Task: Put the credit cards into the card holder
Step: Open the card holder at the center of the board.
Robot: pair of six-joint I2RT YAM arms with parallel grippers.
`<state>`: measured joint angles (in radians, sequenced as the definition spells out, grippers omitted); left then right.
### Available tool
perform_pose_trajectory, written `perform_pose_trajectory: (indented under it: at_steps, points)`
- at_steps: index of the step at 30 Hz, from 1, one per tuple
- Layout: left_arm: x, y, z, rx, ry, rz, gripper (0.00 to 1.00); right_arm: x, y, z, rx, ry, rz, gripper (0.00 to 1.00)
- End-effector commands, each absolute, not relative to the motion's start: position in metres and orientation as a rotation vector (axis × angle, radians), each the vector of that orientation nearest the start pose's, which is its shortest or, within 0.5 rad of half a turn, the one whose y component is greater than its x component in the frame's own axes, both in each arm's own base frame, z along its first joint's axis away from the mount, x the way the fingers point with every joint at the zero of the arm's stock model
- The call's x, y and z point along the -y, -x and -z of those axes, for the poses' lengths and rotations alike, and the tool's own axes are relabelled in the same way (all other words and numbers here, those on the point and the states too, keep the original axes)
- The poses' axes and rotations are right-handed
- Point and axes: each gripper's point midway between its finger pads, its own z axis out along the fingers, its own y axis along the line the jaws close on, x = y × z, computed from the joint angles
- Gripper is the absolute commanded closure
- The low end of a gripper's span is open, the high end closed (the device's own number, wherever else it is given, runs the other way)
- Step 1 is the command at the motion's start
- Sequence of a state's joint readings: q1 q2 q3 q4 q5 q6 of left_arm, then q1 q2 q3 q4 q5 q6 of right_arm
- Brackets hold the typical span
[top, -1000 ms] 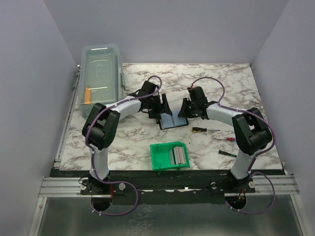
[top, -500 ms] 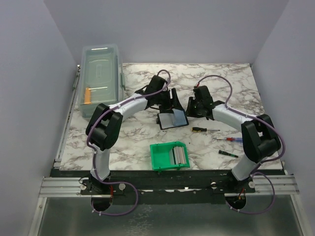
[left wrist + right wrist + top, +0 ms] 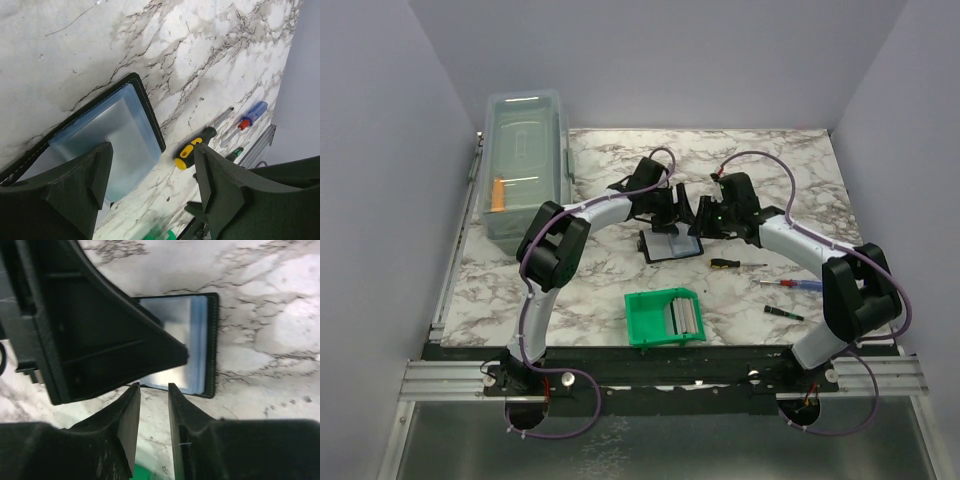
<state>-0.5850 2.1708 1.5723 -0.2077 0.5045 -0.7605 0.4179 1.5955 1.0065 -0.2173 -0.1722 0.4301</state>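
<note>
Hovering over the card holder, open on the desk: left end effector wide apart, right end effector narrowly parted, both empty. Credit cards sit in the green bin. They look thin, stiff and slick, so I'd pinch an edge.

The tabletop looks like smooth white marble veined grey, faintly shiny. The card holder has a black, stitched, leather-like rim and glossy translucent blue-grey plastic sleeves. The left pincer — matt black plastic.
</note>
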Motion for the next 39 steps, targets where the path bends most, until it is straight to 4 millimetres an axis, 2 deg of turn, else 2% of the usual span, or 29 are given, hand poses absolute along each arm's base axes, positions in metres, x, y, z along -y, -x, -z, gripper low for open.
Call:
perform_pose_trajectory:
  at_steps: [1, 5, 8, 11, 15, 17, 21, 25, 33, 39]
  points:
    - [0.386, -0.385, -0.076, -2.586, -0.07, 1.185, 0.27, -0.237, -0.345, -0.09, -2.42, 0.156, -0.808, 0.71]
    - [0.367, -0.388, -0.097, -2.543, -0.051, 1.161, 0.19, -0.244, -0.353, -0.082, -2.428, 0.151, -0.834, 0.83]
    - [0.348, -0.388, -0.108, -2.531, -0.008, 1.171, 0.18, -0.247, -0.358, -0.074, -2.438, 0.141, -0.838, 0.84]
    - [0.334, -0.386, -0.109, -2.529, 0.017, 1.144, 0.19, -0.248, -0.365, -0.063, -2.448, 0.11, -0.836, 0.84]
    - [0.326, -0.376, -0.085, -2.594, 0.07, 1.113, 0.27, -0.24, -0.37, -0.044, -2.478, 0.028, -0.816, 0.84]
    - [0.322, -0.373, -0.07, -2.627, 0.099, 1.086, 0.35, -0.228, -0.373, -0.032, -2.51, -0.022, -0.711, 0.84]
    - [0.309, -0.369, -0.049, -2.662, 0.149, 0.987, 0.41, -0.207, -0.367, -0.021, -2.54, -0.041, -0.573, 0.83]
    - [0.298, -0.368, -0.037, -2.671, 0.168, 0.902, 0.46, -0.208, -0.361, -0.023, -2.553, -0.015, -0.586, 0.77]
    - [0.291, -0.364, -0.031, -2.685, 0.175, 0.851, 0.55, -0.204, -0.361, -0.045, -2.541, 0.016, -0.564, 0.56]
    - [0.29, -0.364, -0.033, -2.683, 0.167, 0.852, 0.56, -0.212, -0.355, -0.049, -2.534, 0.029, -0.671, 0.51]
